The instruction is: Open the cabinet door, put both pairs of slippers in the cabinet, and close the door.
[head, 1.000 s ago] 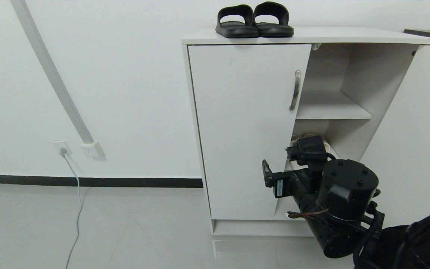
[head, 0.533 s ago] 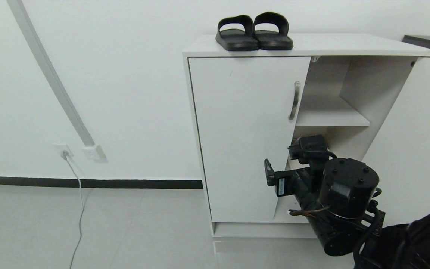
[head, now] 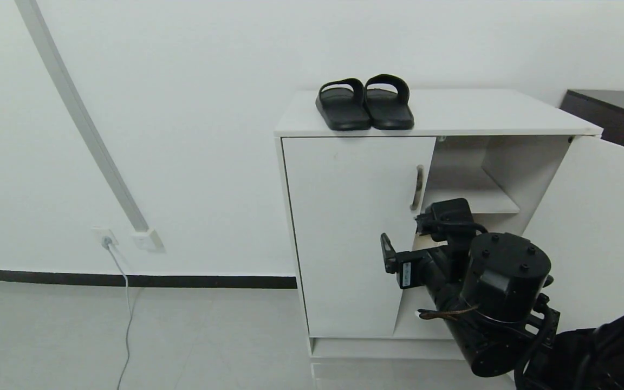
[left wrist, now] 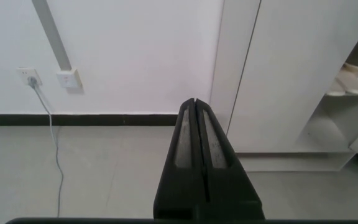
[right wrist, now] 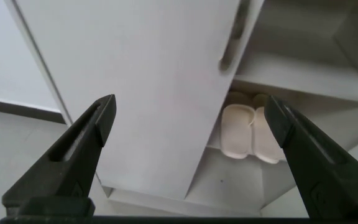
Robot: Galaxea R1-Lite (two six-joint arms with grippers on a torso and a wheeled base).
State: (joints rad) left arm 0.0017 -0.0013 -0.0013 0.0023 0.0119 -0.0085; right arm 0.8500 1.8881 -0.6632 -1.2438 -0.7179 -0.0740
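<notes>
Currently, a pair of black slide slippers [head: 365, 102] is set on top of the white two-door cabinet [head: 480, 111], and a pair of cream slippers [right wrist: 252, 132] is seen on its lower shelf, inside the open half. The right gripper [right wrist: 190, 106] is held before that opening with jaws released wide. The left gripper [left wrist: 195, 109] is kept off toward the cabinet's closed side, jaws clenched together and empty.

Open door [head: 604, 233] cut off at edge, pale slippers [right wrist: 247, 134] partly behind shut door [right wrist: 135, 81]
</notes>
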